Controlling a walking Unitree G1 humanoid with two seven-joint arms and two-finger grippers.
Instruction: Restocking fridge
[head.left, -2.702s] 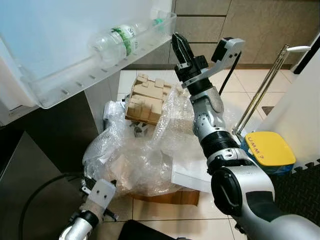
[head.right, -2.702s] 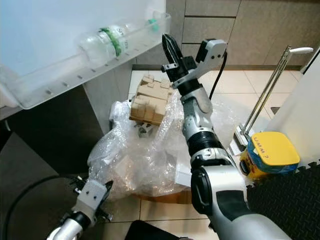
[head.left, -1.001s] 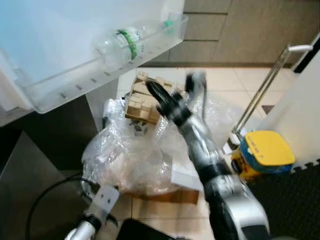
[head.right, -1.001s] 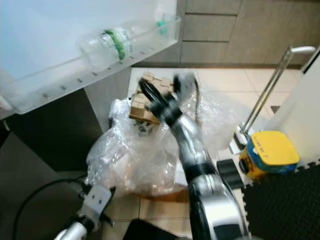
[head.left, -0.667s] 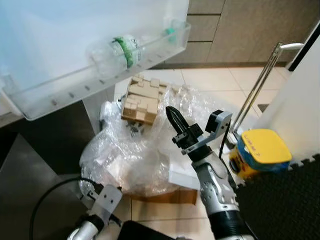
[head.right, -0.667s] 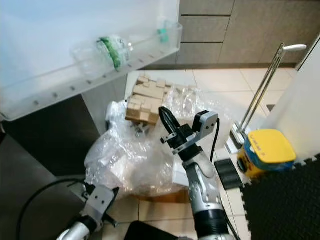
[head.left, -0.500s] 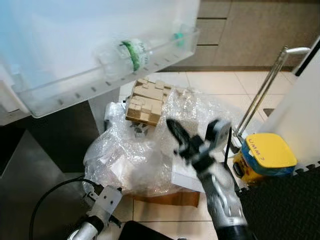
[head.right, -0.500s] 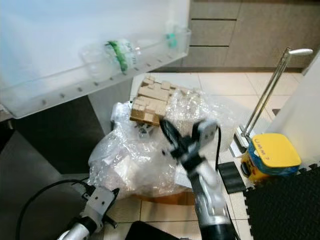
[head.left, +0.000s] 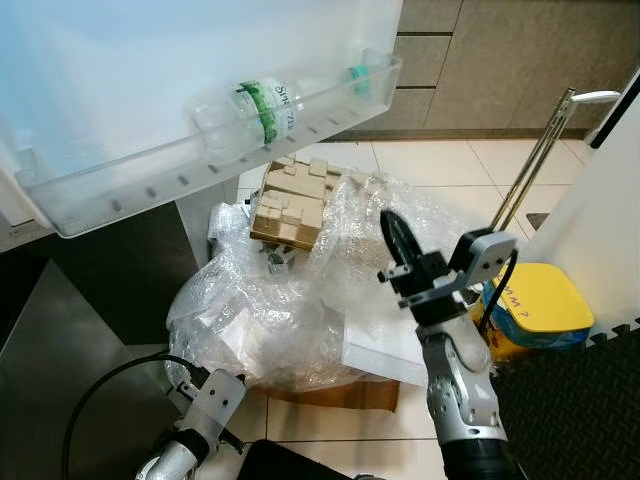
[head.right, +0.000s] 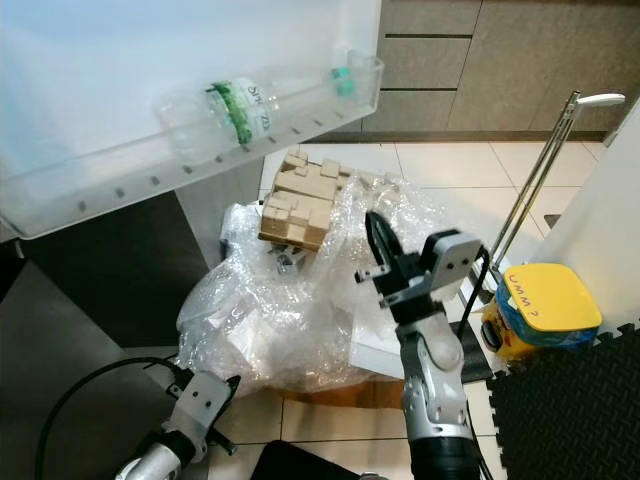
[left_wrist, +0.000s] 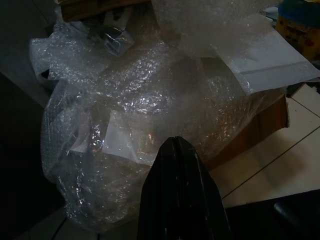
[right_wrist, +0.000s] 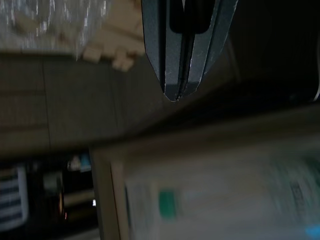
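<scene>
The bubble wrap heap (head.left: 290, 310) with cardboard blocks (head.left: 290, 205) blocks the floor below the door shelf (head.left: 120, 195). Open air stays between heap and shelf; a bottle (head.left: 250, 105) lies in the shelf.

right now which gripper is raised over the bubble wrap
The right gripper, fingers shut, held up above the bubble wrap. The left gripper hangs low near the floor beside it.

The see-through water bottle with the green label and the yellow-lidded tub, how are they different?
The clear plastic water bottle with the green label lies on its side up in the fridge door's clear shelf; the blue tub with the yellow lid sits upright on the floor. The bottle is see-through with a small green cap; the tub is solid-coloured with a wide yellow lid bearing handwriting. Both are plastic containers, and neither is held by a tool.
</scene>
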